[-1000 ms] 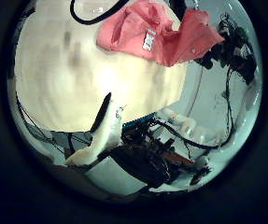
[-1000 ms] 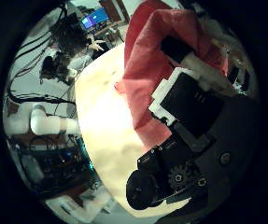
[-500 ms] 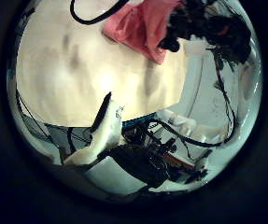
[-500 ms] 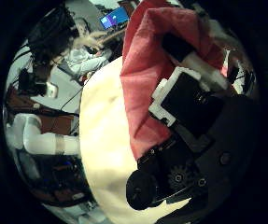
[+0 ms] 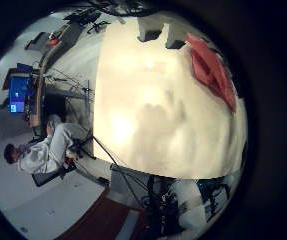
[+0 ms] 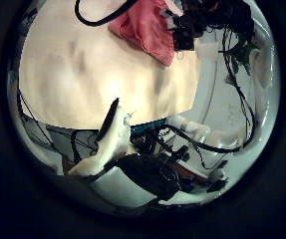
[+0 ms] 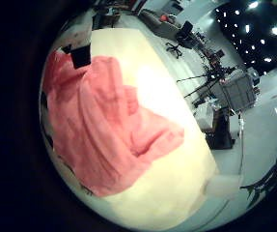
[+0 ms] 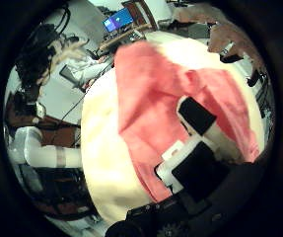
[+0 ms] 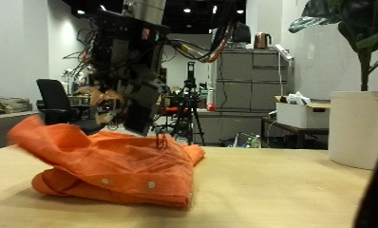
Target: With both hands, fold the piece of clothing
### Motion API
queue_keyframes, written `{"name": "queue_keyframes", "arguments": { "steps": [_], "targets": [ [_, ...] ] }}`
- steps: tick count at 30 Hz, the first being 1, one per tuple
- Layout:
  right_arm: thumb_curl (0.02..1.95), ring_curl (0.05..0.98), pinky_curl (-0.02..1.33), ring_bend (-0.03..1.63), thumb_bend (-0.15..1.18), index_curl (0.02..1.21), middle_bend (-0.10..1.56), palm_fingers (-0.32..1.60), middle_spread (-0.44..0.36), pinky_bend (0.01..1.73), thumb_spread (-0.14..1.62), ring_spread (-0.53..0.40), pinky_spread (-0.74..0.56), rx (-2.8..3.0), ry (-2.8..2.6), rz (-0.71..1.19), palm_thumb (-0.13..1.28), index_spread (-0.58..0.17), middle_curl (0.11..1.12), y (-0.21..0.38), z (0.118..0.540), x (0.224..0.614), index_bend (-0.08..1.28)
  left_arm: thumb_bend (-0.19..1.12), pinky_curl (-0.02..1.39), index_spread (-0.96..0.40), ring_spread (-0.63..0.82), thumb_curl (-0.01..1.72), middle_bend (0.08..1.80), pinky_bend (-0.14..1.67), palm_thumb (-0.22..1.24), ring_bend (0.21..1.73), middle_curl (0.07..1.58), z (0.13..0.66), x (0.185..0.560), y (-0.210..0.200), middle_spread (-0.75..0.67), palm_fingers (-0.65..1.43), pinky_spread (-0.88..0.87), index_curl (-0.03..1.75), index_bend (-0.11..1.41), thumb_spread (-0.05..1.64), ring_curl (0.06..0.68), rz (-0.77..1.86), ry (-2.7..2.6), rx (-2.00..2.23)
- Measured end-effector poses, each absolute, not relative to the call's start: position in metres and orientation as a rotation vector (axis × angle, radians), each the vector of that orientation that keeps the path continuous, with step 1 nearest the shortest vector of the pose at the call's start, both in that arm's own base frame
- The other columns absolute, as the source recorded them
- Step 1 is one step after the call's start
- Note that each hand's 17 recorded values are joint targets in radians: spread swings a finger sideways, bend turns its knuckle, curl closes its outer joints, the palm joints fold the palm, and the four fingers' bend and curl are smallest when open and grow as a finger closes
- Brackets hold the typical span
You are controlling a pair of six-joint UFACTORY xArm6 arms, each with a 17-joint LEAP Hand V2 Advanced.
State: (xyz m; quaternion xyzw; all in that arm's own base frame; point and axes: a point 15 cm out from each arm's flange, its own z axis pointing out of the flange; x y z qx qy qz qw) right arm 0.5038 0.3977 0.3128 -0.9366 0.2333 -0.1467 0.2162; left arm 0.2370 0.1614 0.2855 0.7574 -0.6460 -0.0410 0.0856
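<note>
Lying under a hand [image 9: 136,114], shirt [image 9: 107,163].

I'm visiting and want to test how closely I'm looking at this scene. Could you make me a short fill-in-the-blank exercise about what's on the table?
1. The piece of clothing on the table is coloured ____.
2. The clothing lies in a ____ heap, not spread flat.
3. Along its front fold runs a row of small white ____.
4. On the table stands a plant in a ____ pot.

Missing words: orange; crumpled; buttons; white
</note>
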Motion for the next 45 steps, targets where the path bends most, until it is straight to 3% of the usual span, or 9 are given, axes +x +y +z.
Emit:
{"name": "queue_keyframes", "arguments": {
  "steps": [9,14,18,22,28,38,42,44,45],
  "targets": [
    [0.64,0.376,0.55,1.0,-0.01,0.42,0.63,0.26,-0.181,1.01,1.14,-0.232,-0.03,-2.411,0.82,-0.545,0.91,-0.454,0.41,0.304,0.43,0.53,0.33,-0.01,0.32,0.09,0.46,0.27,0.18,0.23,0.42,0.45,0.3,0.291,0.237,0.145,0.2,0.1,0.43,0.34,0.17,1.25,0.216,-0.122,-1.952,2.228],
    [0.62,0.341,0.55,0.9,-0.04,0.41,0.56,0.15,-0.13,1.03,1.13,-0.14,0.16,-2.489,0.937,-0.439,0.85,-0.438,0.39,0.254,0.444,0.494,0.28,-0.01,0.32,0.09,0.46,0.27,0.18,0.23,0.42,0.45,0.3,0.302,0.237,0.129,0.2,0.1,0.43,0.35,0.18,1.24,0.214,-0.139,-1.978,2.194],
    [0.58,0.295,0.5,0.81,-0.04,0.4,0.53,0.1,-0.079,0.94,1.13,-0.047,0.31,-2.522,1.145,-0.337,0.77,-0.429,0.37,0.183,0.454,0.46,0.29,-0.01,0.32,0.08,0.45,0.27,0.18,0.23,0.42,0.45,0.3,0.317,0.244,0.11,0.19,0.11,0.43,0.35,0.18,1.24,0.214,-0.156,-2.034,2.143],
    [0.49,0.269,0.45,0.75,-0.06,0.38,0.49,0.05,-0.021,0.85,1.14,0.053,0.4,-2.479,1.367,-0.3,0.55,-0.401,0.36,0.114,0.475,0.419,0.24,-0.02,0.32,0.07,0.44,0.27,0.18,0.22,0.41,0.46,0.3,0.334,0.244,0.091,0.18,0.12,0.44,0.35,0.19,1.24,0.217,-0.172,-2.065,2.095],
    [0.42,0.236,0.38,0.67,-0.03,0.37,0.44,0.02,0.018,0.73,1.17,0.125,0.41,-2.421,1.622,-0.206,0.45,-0.379,0.34,0.044,0.443,0.371,0.19,-0.02,0.32,0.06,0.43,0.27,0.18,0.21,0.38,0.45,0.3,0.34,0.255,0.054,0.17,0.13,0.44,0.36,0.18,1.23,0.214,-0.202,-2.123,2.029],
    [0.36,0.207,0.31,0.56,-0.02,0.35,0.35,0.07,0.035,0.59,1.21,0.152,0.36,-2.404,1.854,0.007,0.48,-0.369,0.32,0.003,0.339,0.306,0.18,-0.02,0.32,0.09,0.45,0.27,0.18,0.22,0.37,0.44,0.3,0.3,0.285,-0.005,0.2,0.1,0.44,0.35,0.17,1.22,0.212,-0.268,-2.184,1.928],
    [0.35,0.205,0.3,0.54,-0.01,0.34,0.33,0.09,0.031,0.55,1.22,0.158,0.35,-2.368,1.892,-0.001,0.5,-0.362,0.32,-0.007,0.331,0.307,0.17,-0.02,0.32,0.11,0.49,0.27,0.19,0.22,0.36,0.44,0.29,0.266,0.312,-0.029,0.28,0.06,0.46,0.35,0.17,1.22,0.211,-0.297,-2.213,1.892],
    [0.34,0.204,0.29,0.52,-0.01,0.33,0.31,0.1,0.027,0.54,1.23,0.163,0.34,-2.349,1.911,-0.009,0.5,-0.361,0.32,-0.01,0.333,0.307,0.17,-0.02,0.33,0.11,0.49,0.27,0.17,0.24,0.35,0.43,0.29,0.244,0.327,-0.03,0.25,0.0,0.47,0.34,0.17,1.22,0.215,-0.328,-2.216,1.885],
    [0.34,0.202,0.29,0.51,-0.01,0.33,0.31,0.1,0.033,0.53,1.23,0.162,0.34,-2.345,1.915,-0.012,0.51,-0.362,0.32,-0.01,0.333,0.307,0.17,-0.02,0.33,0.12,0.5,0.27,0.14,0.25,0.34,0.42,0.28,0.236,0.333,-0.03,0.31,-0.03,0.48,0.35,0.19,1.22,0.21,-0.337,-2.214,1.888]
  ]
}}
